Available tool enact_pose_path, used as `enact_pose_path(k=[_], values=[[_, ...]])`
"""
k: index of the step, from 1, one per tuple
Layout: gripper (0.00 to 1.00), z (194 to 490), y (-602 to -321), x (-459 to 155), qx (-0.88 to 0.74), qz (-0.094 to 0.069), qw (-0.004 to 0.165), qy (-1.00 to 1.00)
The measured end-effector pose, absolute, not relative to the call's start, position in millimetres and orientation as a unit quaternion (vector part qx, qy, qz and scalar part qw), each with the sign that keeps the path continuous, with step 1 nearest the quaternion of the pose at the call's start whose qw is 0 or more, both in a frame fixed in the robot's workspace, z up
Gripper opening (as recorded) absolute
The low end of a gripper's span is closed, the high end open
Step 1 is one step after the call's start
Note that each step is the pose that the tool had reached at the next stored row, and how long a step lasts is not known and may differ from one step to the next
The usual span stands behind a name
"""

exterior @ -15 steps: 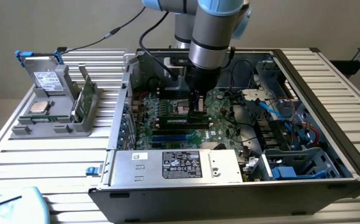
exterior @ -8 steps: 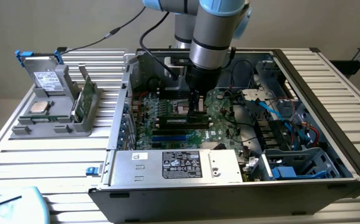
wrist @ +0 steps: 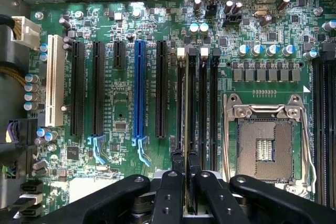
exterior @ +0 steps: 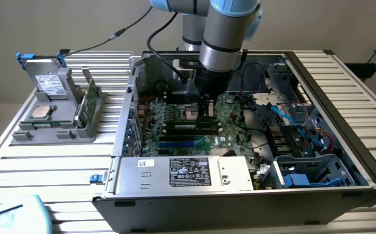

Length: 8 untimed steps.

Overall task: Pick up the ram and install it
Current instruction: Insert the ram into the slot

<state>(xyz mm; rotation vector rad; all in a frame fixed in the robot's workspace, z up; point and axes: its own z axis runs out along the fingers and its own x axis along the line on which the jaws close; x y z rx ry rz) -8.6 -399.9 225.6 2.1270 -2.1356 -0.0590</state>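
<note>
The ram (wrist: 186, 114) shows edge-on in the wrist view as a thin pale strip running along one of the black memory slots (wrist: 202, 103) with white end clips. My gripper (wrist: 186, 163) is shut on it, one black finger (wrist: 176, 169) on each side of its near end. I cannot tell whether the ram sits fully in the slot. In the exterior view the gripper (exterior: 205, 116) reaches straight down into the open computer case (exterior: 344, 102), over the memory slots (exterior: 191, 129) on the green motherboard (exterior: 168, 119).
An open CPU socket (wrist: 265, 148) lies beside the memory slots, with expansion slots (wrist: 139, 87) on the other side. A grey labelled power supply (exterior: 188, 173) fills the case front. Cables (exterior: 285, 112) crowd the exterior view's right. A grey holder (exterior: 54, 117) with a green board (exterior: 90, 97) stands outside.
</note>
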Motion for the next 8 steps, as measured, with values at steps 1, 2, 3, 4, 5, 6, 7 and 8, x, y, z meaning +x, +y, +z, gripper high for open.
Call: enact_pose_path(k=[1, 2, 3, 4, 5, 6, 7, 8], values=[[0.14, 225.6, -399.9, -8.6, 0.704, -0.02, 0.063, -0.707], [0.14, 225.6, -399.9, -8.7, 0.704, -0.02, 0.063, -0.707], [0.14, 225.6, -399.9, -8.6, 0.704, -0.02, 0.064, -0.707], [0.14, 225.7, -399.9, -8.6, 0.704, -0.019, 0.064, -0.707], [0.14, 225.7, -399.9, -8.6, 0.704, -0.019, 0.064, -0.707], [0.14, 225.6, -399.9, -8.6, 0.704, -0.019, 0.064, -0.707], [0.14, 225.6, -399.9, -8.5, 0.704, -0.019, 0.065, -0.707], [0.14, 225.6, -399.9, -8.5, 0.704, -0.018, 0.065, -0.707]])
